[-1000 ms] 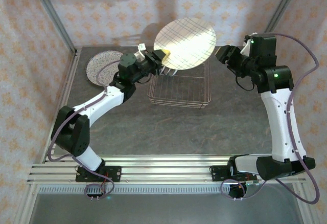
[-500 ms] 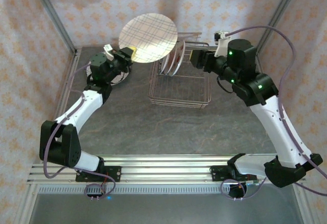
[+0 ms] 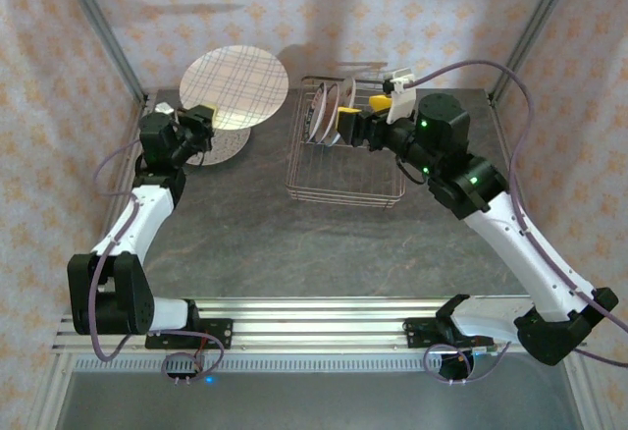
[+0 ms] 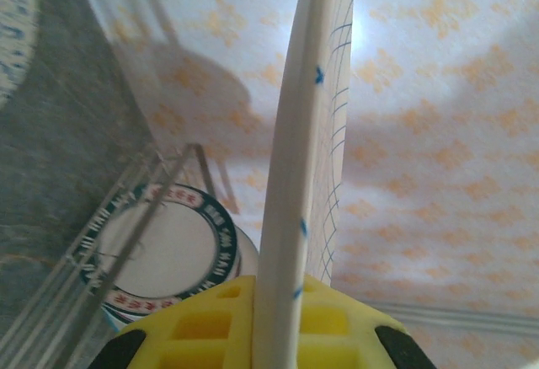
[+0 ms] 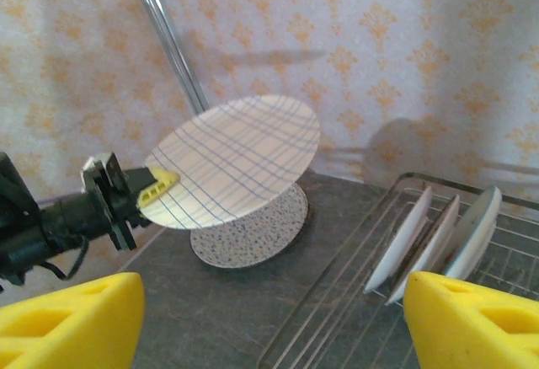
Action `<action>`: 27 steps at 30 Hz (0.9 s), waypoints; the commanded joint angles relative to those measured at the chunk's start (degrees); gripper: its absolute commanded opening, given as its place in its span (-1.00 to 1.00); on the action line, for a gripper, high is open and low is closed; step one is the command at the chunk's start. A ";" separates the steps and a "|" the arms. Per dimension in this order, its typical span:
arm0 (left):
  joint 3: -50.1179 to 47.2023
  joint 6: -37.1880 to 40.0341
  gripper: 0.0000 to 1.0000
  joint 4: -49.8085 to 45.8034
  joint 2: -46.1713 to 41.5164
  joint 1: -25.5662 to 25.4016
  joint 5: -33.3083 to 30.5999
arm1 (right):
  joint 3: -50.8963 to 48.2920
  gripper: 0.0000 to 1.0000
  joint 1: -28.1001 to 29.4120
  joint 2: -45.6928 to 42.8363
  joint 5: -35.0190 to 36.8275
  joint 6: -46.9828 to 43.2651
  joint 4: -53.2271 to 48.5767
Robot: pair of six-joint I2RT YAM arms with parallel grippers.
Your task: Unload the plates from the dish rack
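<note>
My left gripper (image 3: 203, 116) is shut on the rim of a large plaid-lined plate (image 3: 234, 86), holding it tilted above a speckled plate (image 3: 224, 145) that lies flat on the table at the far left. In the left wrist view the plaid plate (image 4: 290, 167) stands edge-on between the yellow fingers (image 4: 202, 323). The silver wire dish rack (image 3: 343, 180) holds three upright plates (image 3: 329, 111) at its far end. My right gripper (image 3: 359, 113) hovers open just right of them, its wide-apart yellow fingers (image 5: 67, 318) empty, facing the rack's plates (image 5: 438, 238).
Patterned walls and metal frame posts (image 3: 108, 37) close in the table's back and sides. Bare grey tabletop (image 3: 324, 243) lies between the rack and the arm bases. A white plate with a red-and-dark rim (image 4: 160, 251) shows behind the rack wires.
My left arm swung left, carrying the plaid plate from above the rack to over the speckled plate. My right arm reached in to the rack's far end.
</note>
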 commanded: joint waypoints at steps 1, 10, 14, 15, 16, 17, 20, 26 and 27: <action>-1.22 4.34 -1.00 -2.13 -2.93 1.48 -4.24 | -1.44 0.75 1.23 -1.06 0.20 -1.58 6.09; -6.15 7.42 -1.00 0.31 -1.85 5.13 -8.62 | -0.71 0.99 1.50 1.02 -1.94 -1.08 6.36; -8.14 8.60 -1.00 2.08 -1.20 6.82 -9.68 | -0.60 0.99 1.59 1.51 -3.09 -1.06 6.46; -8.51 8.73 -1.00 2.67 -0.85 7.12 -9.97 | -0.52 0.99 1.59 1.59 -3.25 -0.97 6.38; -8.96 8.82 -1.00 3.54 -0.44 7.53 -10.32 | -0.59 0.99 1.63 1.68 -3.41 -0.92 6.47; -9.52 8.82 -1.00 4.53 0.00 7.78 -10.71 | -0.42 0.99 1.59 1.86 -3.62 -0.95 6.21; -10.47 8.39 -1.00 8.01 2.11 8.28 -11.85 | 0.28 0.99 1.59 2.02 -4.11 -1.14 5.46; -10.05 7.86 -1.00 15.03 8.07 8.63 -12.39 | 0.57 0.99 1.67 2.02 -5.31 -1.46 4.87; -9.96 7.78 -1.00 16.05 9.00 8.76 -12.47 | 0.56 0.99 1.63 2.02 -5.43 -1.44 4.73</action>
